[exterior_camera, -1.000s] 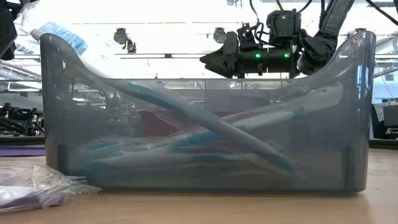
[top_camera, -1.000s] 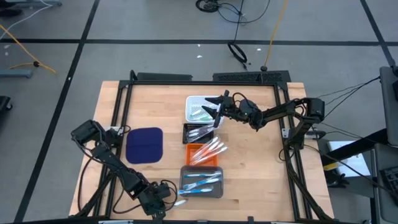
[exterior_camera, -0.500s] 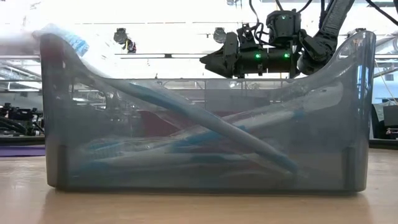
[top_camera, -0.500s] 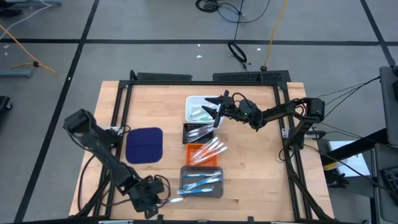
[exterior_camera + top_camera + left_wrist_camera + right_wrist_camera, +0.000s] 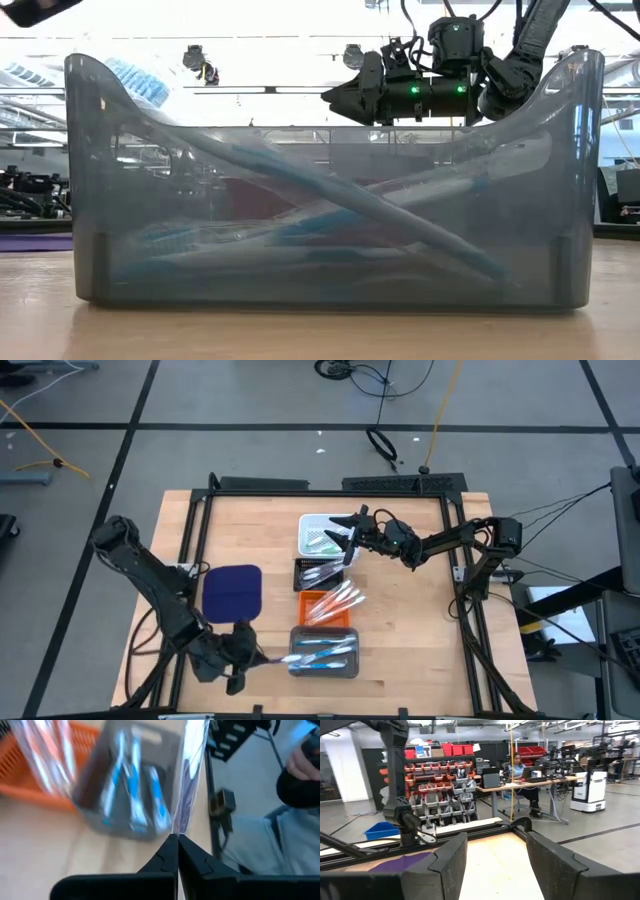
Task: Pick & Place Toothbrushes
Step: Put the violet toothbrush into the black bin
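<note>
Toothbrushes [image 5: 322, 652] with blue accents lie crossed in my grey tray [image 5: 324, 669], the landmark at the near edge of the counter [image 5: 410, 620]. From the low view the same brushes [image 5: 330, 215] lean diagonally inside the tray's translucent wall [image 5: 90, 200].

My left end effector [image 5: 243, 652] sits just beside the tray's left end, above the counter. Its fingers [image 5: 170, 855] are pressed together on a clear wrapped toothbrush [image 5: 187, 785], which points toward the tray and reaches over its left rim [image 5: 165, 737]. The wrist picture is blurred, so finer detail of the wrapped brush is not readable.

Beyond the grey tray stands an orange tray [image 5: 328, 603] holding pale brushes with pink and orange accents. Farther beyond it comes a black tray [image 5: 318, 573], then a white tray [image 5: 322, 535] with green-accented brushes.

My right end effector [image 5: 350, 532] hovers over the white tray, well apart from the grey tray, fingers [image 5: 445, 865] spread and holding nothing.

A dark blue mat [image 5: 232, 592] lies on the counter to the left of the black and orange trays, near the grey tray's far left corner.
</note>
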